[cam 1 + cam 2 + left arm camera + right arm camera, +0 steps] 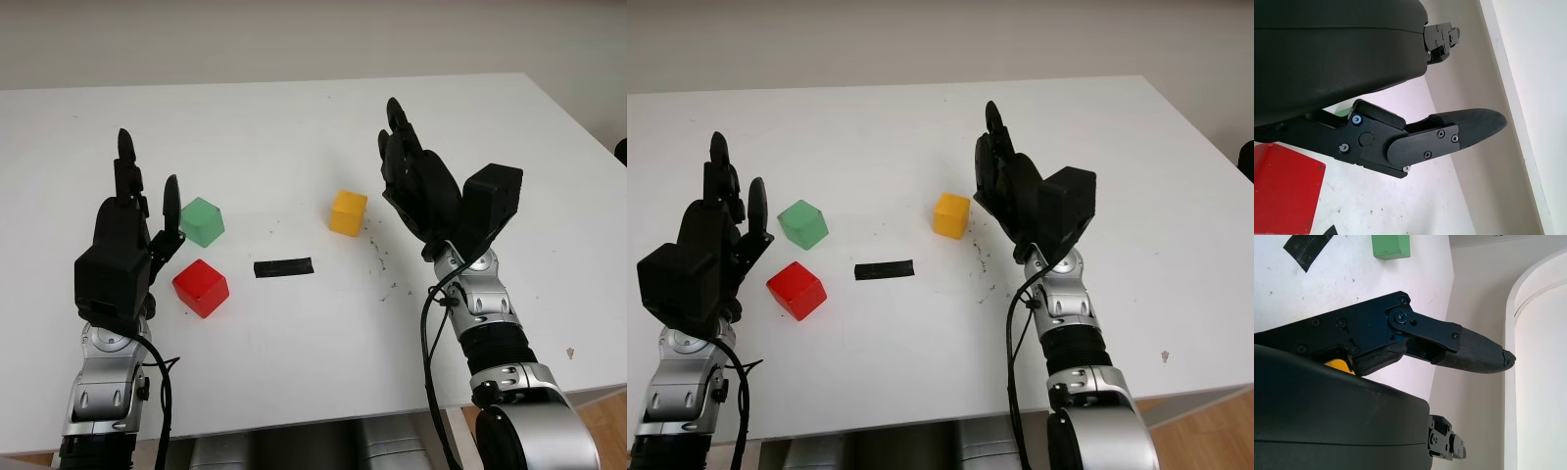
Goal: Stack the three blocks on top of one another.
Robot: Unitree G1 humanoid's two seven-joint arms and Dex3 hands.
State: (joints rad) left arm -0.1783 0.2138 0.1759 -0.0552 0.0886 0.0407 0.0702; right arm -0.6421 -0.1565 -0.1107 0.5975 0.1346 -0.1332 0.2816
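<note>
**On the white desk: three blocks apart, both hands empty**

On the white desk [294,127] a strip of black tape [283,267] serves as the landmark. The red block [201,287] lies just to the left of the tape, the green block [203,220] beyond the red one and farther from the robot, and the yellow block [348,212] on the tape's far right side. All three sit singly on the surface, none touching another, so no stacking is yet done.

The left hand [127,240] stands raised just left of the red and green blocks, released and holding nothing. The right hand [421,186] is raised just right of the yellow block, likewise released and empty.

The step in hand is judged to be the first pick. A sound choice is to leave one block as the base and carry a neighbour to it. The hand should descend squarely over the chosen block, close on two opposite flat faces, and lift straight up. On placing, edges should align with the base before release, and the fingers should withdraw upward so as not to nudge the lower block.
</note>
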